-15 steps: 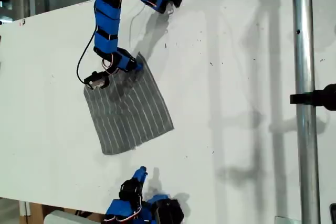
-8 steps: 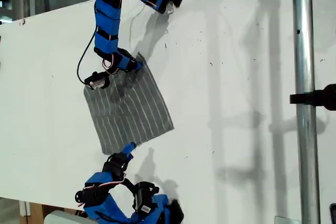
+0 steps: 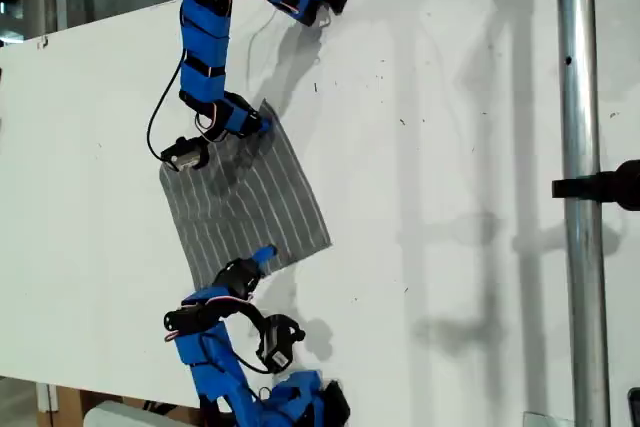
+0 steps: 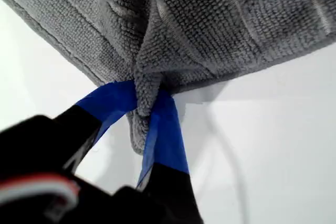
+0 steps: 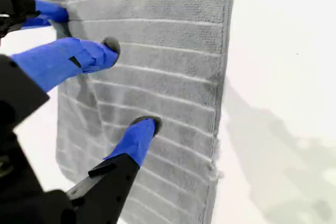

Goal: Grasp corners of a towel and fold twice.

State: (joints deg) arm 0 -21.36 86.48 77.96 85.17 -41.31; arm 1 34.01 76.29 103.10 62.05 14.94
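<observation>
No fold is made yet: the towel (image 3: 245, 209) lies flat and single-layered on the white surface (image 3: 460, 147). My first tool (image 4: 149, 109) is pressed shut on one corner (image 4: 140, 124), the cloth bunching up between its blue fingers. My second tool (image 5: 132, 85) hangs spread just above the striped cloth, near the opposite edge, gripping nothing. Both folds remain, judging from this. In the exterior view the first tool's fingertips merge with the towel's edge, so the pinch is plain only from its wrist view. The corner nearest my second tool is probably beneath its fingers; I cannot make it out.
</observation>
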